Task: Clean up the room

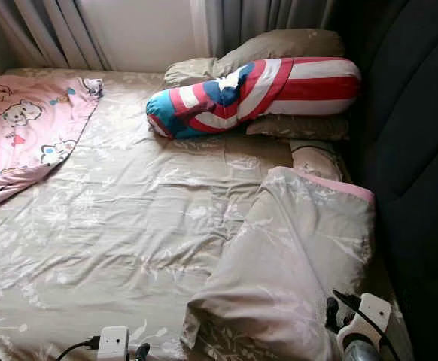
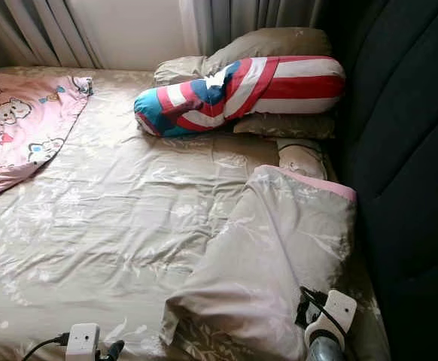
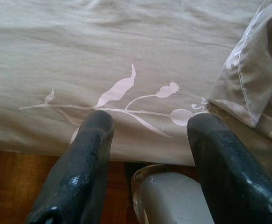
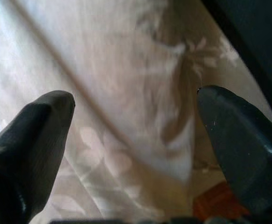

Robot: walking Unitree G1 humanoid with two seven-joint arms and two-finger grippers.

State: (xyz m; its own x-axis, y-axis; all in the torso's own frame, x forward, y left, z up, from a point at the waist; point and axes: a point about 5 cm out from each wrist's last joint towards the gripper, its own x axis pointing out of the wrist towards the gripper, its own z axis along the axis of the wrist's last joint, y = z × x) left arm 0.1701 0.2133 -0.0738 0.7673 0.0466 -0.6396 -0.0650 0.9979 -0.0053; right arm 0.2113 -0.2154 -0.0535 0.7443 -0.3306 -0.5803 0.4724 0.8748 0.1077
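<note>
No readable text, labels or numbers.

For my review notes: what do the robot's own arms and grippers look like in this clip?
Each gripper has two long, thick black fingers with rounded tips and a slightly scuffed, glossy surface: left gripper, right gripper. In the head views, each wrist carries a white boxy module with a black cable, left and right. A silver-grey cylindrical arm section sits below the right module.
</note>
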